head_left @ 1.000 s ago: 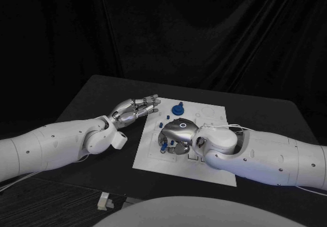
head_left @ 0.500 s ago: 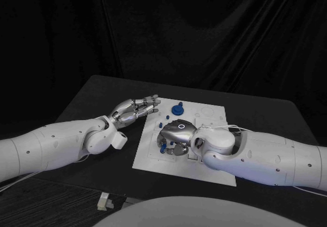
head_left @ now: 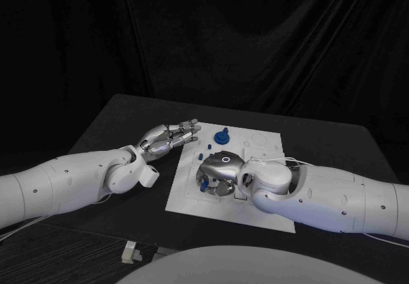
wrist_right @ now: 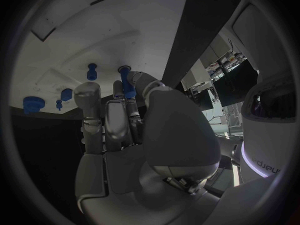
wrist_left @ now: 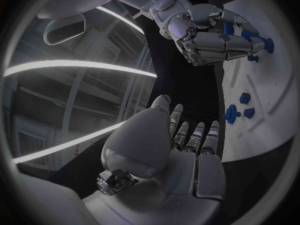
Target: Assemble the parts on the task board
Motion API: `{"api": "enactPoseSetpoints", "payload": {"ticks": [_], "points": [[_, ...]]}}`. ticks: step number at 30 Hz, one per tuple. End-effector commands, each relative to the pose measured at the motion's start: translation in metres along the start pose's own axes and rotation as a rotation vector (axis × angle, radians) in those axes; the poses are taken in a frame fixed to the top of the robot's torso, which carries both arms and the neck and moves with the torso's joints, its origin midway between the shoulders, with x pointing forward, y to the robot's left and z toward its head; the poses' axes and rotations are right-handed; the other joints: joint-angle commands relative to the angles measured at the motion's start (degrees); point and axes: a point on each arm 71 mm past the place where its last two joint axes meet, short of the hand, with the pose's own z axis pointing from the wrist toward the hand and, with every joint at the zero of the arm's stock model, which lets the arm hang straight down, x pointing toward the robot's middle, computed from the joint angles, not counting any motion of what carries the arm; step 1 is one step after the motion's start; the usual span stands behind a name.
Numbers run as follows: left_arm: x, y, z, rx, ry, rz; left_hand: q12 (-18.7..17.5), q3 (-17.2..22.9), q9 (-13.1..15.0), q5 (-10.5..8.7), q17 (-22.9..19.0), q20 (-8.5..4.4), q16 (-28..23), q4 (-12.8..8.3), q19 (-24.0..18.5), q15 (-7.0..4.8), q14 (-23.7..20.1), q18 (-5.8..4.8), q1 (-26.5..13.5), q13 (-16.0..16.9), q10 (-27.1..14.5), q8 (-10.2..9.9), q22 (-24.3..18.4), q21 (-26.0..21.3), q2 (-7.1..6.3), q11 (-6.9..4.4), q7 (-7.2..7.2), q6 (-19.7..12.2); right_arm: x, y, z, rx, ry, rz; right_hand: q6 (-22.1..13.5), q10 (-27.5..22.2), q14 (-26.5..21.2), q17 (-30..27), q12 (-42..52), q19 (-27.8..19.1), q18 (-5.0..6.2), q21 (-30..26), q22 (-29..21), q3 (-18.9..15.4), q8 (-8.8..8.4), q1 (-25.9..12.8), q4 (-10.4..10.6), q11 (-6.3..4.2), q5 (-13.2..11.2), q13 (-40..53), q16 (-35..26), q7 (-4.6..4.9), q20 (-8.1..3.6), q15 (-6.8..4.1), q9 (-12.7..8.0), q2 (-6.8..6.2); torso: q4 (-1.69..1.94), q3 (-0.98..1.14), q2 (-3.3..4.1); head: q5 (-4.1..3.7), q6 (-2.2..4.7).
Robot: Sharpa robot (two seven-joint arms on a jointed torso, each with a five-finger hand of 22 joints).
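Item: task board [head_left: 256, 145], a white plate lying flat at the middle of the black worktop [head_left: 111, 118]. We record the right hand [head_left: 220, 171] lowered over the board's near-middle, its fingers [wrist_right: 125, 92] pinching a blue peg [wrist_right: 127, 85] that stands against the board. We record the left hand [head_left: 166, 139] at the board's left edge, fingers slightly apart and holding nothing. Blue parts on the board: a round-based piece [head_left: 221, 137] toward the far side, a small piece [head_left: 201, 156] just beside the right hand, and others partly hidden beneath that hand.
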Motion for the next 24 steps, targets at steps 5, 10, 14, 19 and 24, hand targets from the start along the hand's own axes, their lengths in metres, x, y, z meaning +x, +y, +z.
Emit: {"api": "enactPoseSetpoints", "payload": {"ticks": [5,10,14,19,24], "points": [[0.0019,-0.0033,0.0001,0.067,0.011,-0.019,0.9,3.1,0.3,1.03,0.4,0.10,0.5,-0.4,-0.4,-0.13,-0.4,-1.86,0.4,0.0,-0.2,0.9,-0.5,-0.2,0.40,0.69,-0.02,0.0,0.0070,0.0003,-0.0008,0.014,0.052,-0.007,0.2,1.7,-0.4,-0.5,0.2,-0.6,-1.00,-0.9,6.1,1.9,0.61,1.3,-0.6,-0.91,0.2,0.8,-0.7,0.18,-0.11,0.17,1.1,1.63,0.02,0.00,0.06,0.03,-0.01],[0.0024,-0.0020,0.0001,0.064,0.012,-0.022,0.9,3.1,0.3,1.03,0.4,0.10,0.5,-0.4,-0.4,-0.13,-0.4,-1.86,0.4,0.0,-0.2,0.9,-0.5,-0.2,0.40,0.69,-0.02,0.0,0.0082,-0.0002,-0.0013,0.022,0.068,-0.009,0.3,1.7,-0.6,-0.8,0.1,-0.8,-0.94,-1.2,6.0,1.9,0.59,1.3,-0.7,-0.88,0.1,0.9,-0.9,0.21,-0.10,0.20,1.1,1.66,-0.01,0.00,0.03,0.04,-0.01],[0.0033,-0.0009,0.0003,0.062,0.015,-0.025,0.8,3.2,0.2,1.05,0.3,0.11,0.4,-0.4,-0.4,-0.14,-0.4,-1.84,0.4,0.0,-0.3,0.9,-0.6,-0.3,0.45,0.68,-0.02,-0.1,0.0089,-0.0003,-0.0016,0.027,0.078,-0.009,0.3,1.7,-0.8,-1.0,0.0,-1.0,-0.90,-1.5,6.0,1.9,0.52,1.2,-0.8,-0.83,0.0,0.9,-1.2,0.26,-0.06,0.25,1.1,1.66,-0.02,0.02,-0.02,0.08,-0.01],[0.0039,0.0001,0.0002,0.059,0.016,-0.027,0.8,3.2,0.2,1.05,0.3,0.11,0.4,-0.4,-0.4,-0.14,-0.4,-1.84,0.4,0.0,-0.3,0.9,-0.6,-0.3,0.45,0.68,-0.02,-0.1,0.0089,-0.0001,-0.0014,0.030,0.080,-0.010,-0.5,1.3,-1.1,-1.3,-0.5,-1.5,-0.85,-1.9,5.9,1.8,-0.14,0.8,-0.8,-0.60,-0.8,1.0,-1.4,0.48,0.11,0.47,1.0,1.73,-0.03,0.02,0.00,0.10,-0.01],[0.0040,0.0010,-0.0003,0.057,0.016,-0.028,0.8,3.2,0.2,1.05,0.3,0.11,0.4,-0.4,-0.4,-0.14,-0.4,-1.84,0.4,0.0,-0.3,0.9,-0.6,-0.3,0.45,0.68,-0.02,-0.1,0.0086,-0.0002,-0.0007,0.031,0.075,-0.010,-10.0,-1.6,-2.0,-2.1,-2.4,-3.0,-0.49,-4.2,5.3,2.2,-6.17,-0.7,-0.5,0.19,-4.9,1.0,-2.1,0.37,0.85,1.38,-1.9,1.22,-0.01,0.01,0.03,0.10,-0.01]]}}
